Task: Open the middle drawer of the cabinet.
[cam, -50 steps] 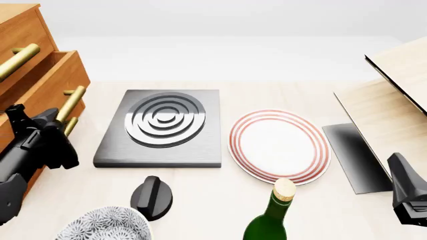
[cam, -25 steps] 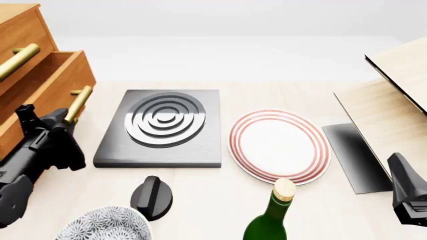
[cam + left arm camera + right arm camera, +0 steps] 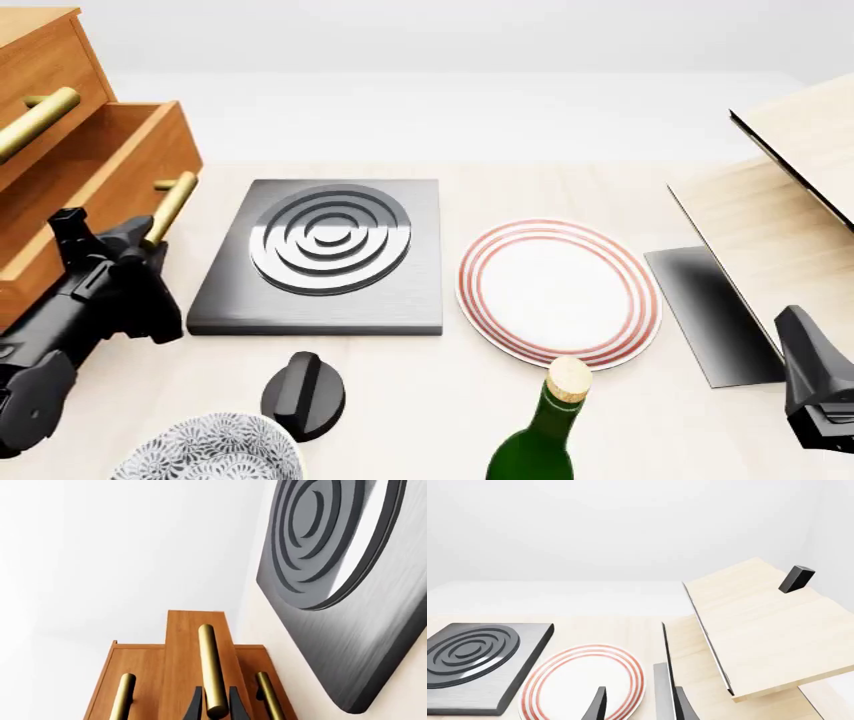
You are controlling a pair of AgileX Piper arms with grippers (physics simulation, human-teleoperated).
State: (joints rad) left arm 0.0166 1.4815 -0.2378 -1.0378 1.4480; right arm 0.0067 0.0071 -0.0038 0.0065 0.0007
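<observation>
My left end effector [image 3: 131, 238] is clamped on the brass handle [image 3: 210, 669] of the middle drawer [image 3: 96, 185], which sticks out of the cabinet [image 3: 40, 70] toward the grey hob plate [image 3: 324, 255]. My right end effector [image 3: 639, 706] hangs with fingers apart, holding nothing, over the surface [image 3: 441, 395] on the far side of the red-ringed plate [image 3: 559, 290] from the cabinet.

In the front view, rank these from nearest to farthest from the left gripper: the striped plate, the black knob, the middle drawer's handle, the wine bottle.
From the left gripper:
1. Middle drawer's handle, between its fingers at far left.
2. Black knob, near edge, left of centre.
3. Striped plate, centre-right.
4. Wine bottle, bottom edge; close to the plate's rank.
</observation>
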